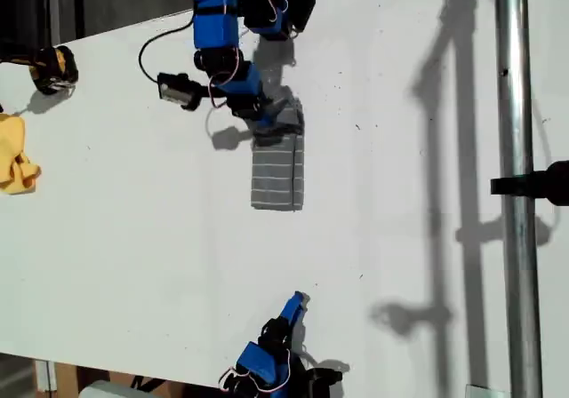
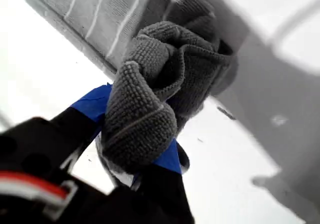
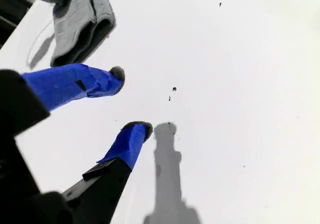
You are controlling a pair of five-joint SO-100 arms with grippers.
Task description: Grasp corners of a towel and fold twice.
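Bunched, nubby grey towel (image 2: 150,99) in my first gripper (image 2: 135,139), apparently pinched.

Bright, hard light w/ glare on the white table (image 1: 133,238); sharp dark shadows. Wrist views blurry near the lens.

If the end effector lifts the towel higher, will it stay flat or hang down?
Probably hang: the towel already bunches softly in my first gripper. It seems light. The folded layers may slide open.
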